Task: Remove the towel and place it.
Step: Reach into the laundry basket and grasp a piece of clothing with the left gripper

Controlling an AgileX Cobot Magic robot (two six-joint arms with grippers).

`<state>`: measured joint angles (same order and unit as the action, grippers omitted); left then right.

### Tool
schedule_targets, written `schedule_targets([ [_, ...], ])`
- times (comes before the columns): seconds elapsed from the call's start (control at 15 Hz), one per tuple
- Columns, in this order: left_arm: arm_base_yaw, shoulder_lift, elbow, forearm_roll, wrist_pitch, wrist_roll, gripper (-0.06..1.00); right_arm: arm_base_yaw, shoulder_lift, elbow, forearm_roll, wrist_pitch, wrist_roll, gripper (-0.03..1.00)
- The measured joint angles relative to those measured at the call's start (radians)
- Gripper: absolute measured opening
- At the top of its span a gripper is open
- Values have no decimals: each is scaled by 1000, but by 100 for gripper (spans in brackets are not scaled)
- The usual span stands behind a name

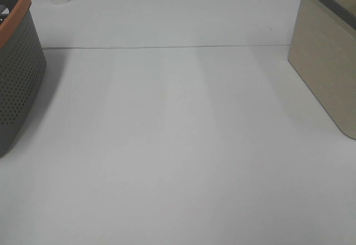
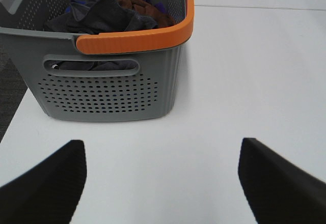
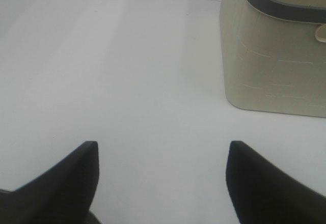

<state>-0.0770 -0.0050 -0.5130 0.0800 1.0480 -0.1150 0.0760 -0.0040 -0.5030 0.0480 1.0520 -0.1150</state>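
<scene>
Charcoal-grey soft cloth, taken to be the towel (image 2: 102, 18), is seen bunched inside the grey perforated plastic basket with the orange rim (image 2: 107, 99), pressed against a rust-brown cloth (image 2: 145, 5); no white tag can be made out. Nothing of the task is judged done: the towel is not lifted out and nothing is laid on the white table (image 1: 178, 145). The left gripper (image 2: 162, 150) is pointed at that basket from just in front of it, jaws spread wide and empty. The right gripper (image 3: 163, 150) is likewise spread wide with nothing in it, near the beige basket with the dark rim (image 3: 270, 61). The reach into the basket, the grasp, the lift and the placing are all left; where the towel is to be set cannot be told.
</scene>
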Motion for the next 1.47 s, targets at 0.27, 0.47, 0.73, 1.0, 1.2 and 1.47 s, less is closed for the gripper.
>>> schedule_targets([
  [0.27,0,0,0,0,0,0,76,0,0,0,0,0,0,70],
  [0.47,0,0,0,0,0,0,76,0,0,0,0,0,0,70],
  [0.73,0,0,0,4,0,-7,76,0,0,0,0,0,0,70],
  [1.0,0,41,-1,62,0,-93,76,0,0,0,0,0,0,70],
  [1.2,0,177,-34,139,-73,-197,76,0,0,0,0,0,0,70],
  [1.47,0,377,-35,225,-205,-408,76,0,0,0,0,0,0,70],
])
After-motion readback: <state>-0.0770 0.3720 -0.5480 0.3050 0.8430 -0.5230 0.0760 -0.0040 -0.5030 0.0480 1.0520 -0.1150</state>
